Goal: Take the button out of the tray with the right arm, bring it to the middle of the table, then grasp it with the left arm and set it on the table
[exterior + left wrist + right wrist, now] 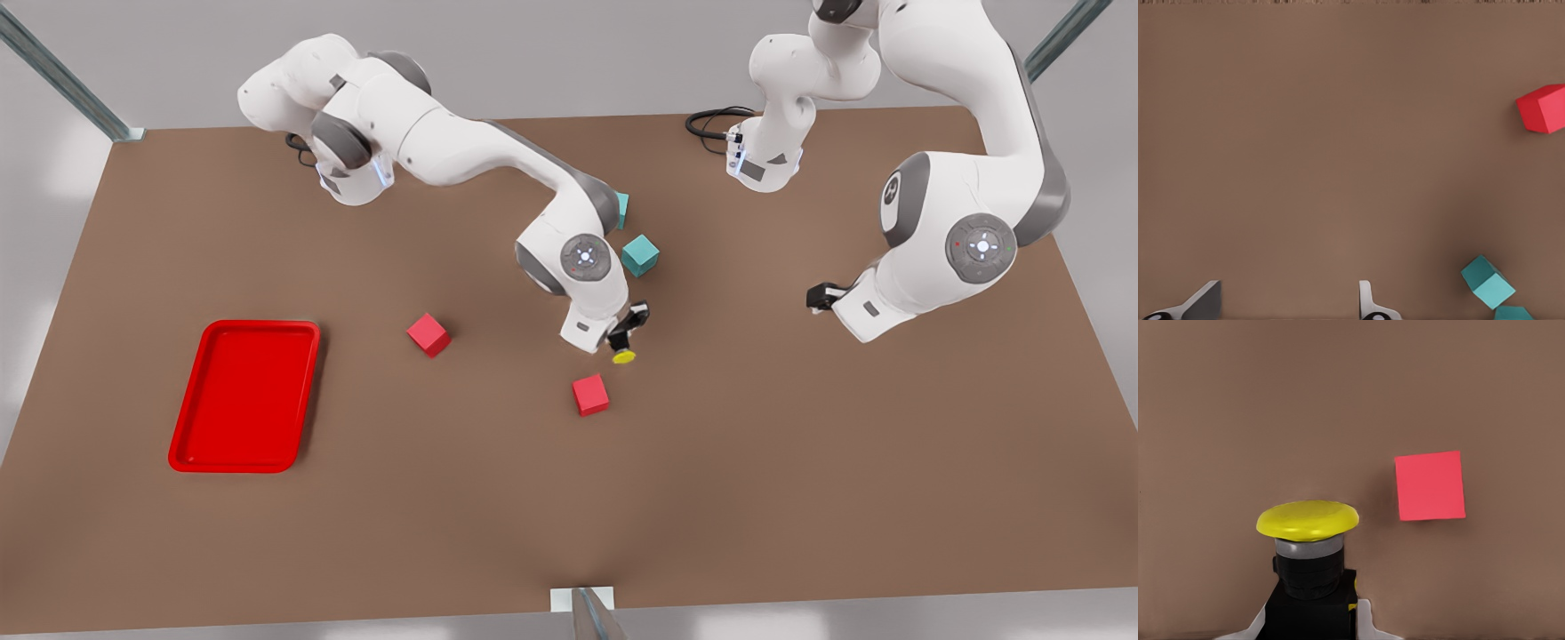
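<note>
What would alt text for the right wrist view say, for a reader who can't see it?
The right pincer grips the dark body of a yellow-capped button, seen close up above the brown table. A red cube lies on the table beyond it.

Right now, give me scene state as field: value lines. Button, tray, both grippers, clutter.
button: held in the right gripper, yellow cap pointing toward the table, near mid-table
tray: red tray with nothing in it, at the front view's left
right gripper: shut on the button, beside a red cube
left gripper: open, waiting at the front view's right, holding nothing
clutter: second red cube, teal cube, another teal cube partly behind the right arm
</note>
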